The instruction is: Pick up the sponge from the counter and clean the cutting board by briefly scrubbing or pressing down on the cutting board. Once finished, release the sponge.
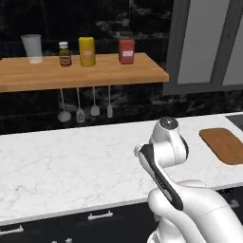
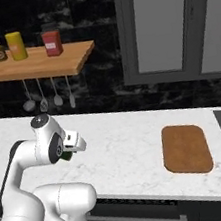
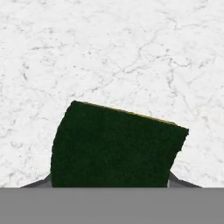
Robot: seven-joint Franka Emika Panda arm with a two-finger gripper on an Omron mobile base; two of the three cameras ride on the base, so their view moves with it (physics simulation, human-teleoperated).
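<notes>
cutting board [image 2: 185,149] lies on the counter [image 2: 124,151], right of the sponge [image 3: 113,146]

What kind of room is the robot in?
It looks like a kitchen: a long white marble counter, a wooden cutting board lying on it, and a wall shelf with jars above and cooking utensils hanging beneath.

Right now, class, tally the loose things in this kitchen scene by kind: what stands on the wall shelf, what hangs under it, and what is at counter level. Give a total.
Containers on the shelf: 4 (cup, brown bottle, yellow jar, red jar)
Hanging utensils: 4
Cutting board: 1
Sponge: 1
Total: 10
</notes>
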